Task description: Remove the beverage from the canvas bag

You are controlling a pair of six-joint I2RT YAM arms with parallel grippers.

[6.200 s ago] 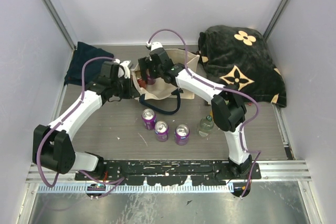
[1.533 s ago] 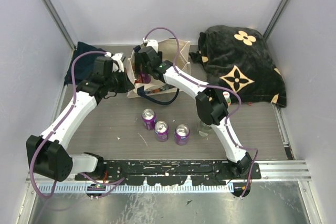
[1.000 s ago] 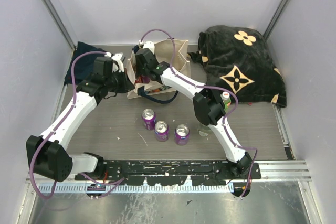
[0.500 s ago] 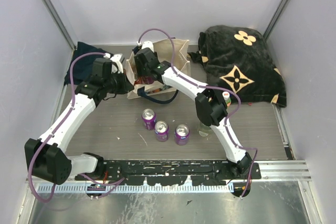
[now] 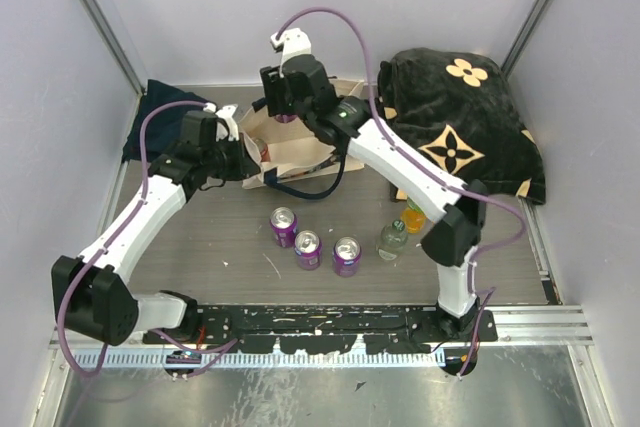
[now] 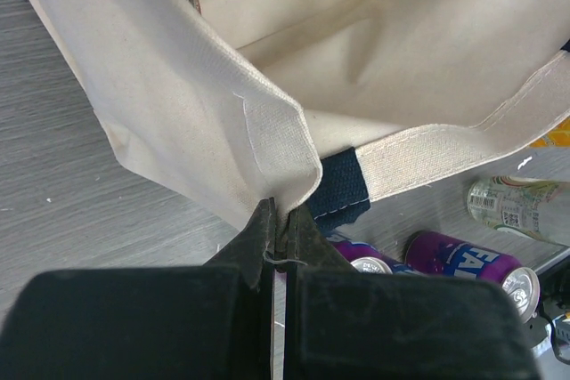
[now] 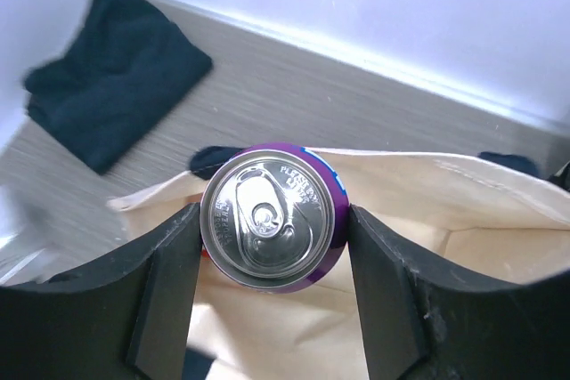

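**Out came the purple can point(image 7: 267, 216), above the canvas bag point(image 5: 300, 152)**

The right gripper point(image 7: 271, 236) clasped the can's sides over the open bag, far centre-left. Smooth thin metal is probably slippery, dentable and weighty if full, so mid-body suited it. The left gripper point(image 6: 281, 230) pinched the bag's rim.

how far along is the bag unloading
Three purple cans stand on the table near the bag. The right jaws hold a fourth can above the bag's opening while the left jaws pinch its rim. Left: set that can down; whether more remains inside is unclear.
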